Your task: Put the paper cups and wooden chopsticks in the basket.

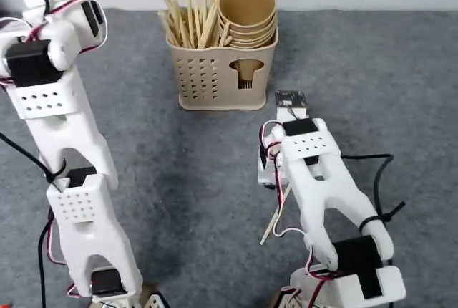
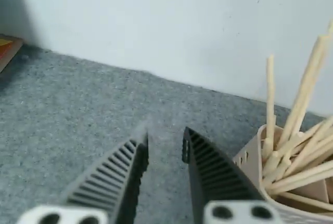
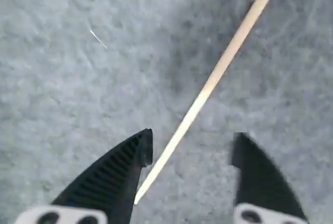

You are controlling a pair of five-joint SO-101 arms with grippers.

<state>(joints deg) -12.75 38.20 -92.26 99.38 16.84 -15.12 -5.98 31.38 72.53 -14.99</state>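
Note:
A beige slotted basket (image 1: 215,71) stands at the back middle of the grey carpet. It holds a stack of paper cups (image 1: 247,11) and several wooden chopsticks (image 1: 189,7). One loose chopstick (image 1: 275,215) lies on the carpet under the right arm. My right gripper (image 3: 193,146) points down at it, open, with the chopstick (image 3: 218,70) running between its fingers and one end beside a fingertip. My left gripper (image 2: 165,148) hovers at the back left, slightly open and empty, facing the wall. The basket (image 2: 255,166) and its chopsticks (image 2: 299,125) are beside it.
A small circuit board (image 1: 290,99) sits on my right gripper, just right of the basket. Black cables (image 1: 379,186) trail by the right arm. An orange object (image 2: 8,49) sits at the wall. The left arm (image 1: 68,143) stands tall along the left side.

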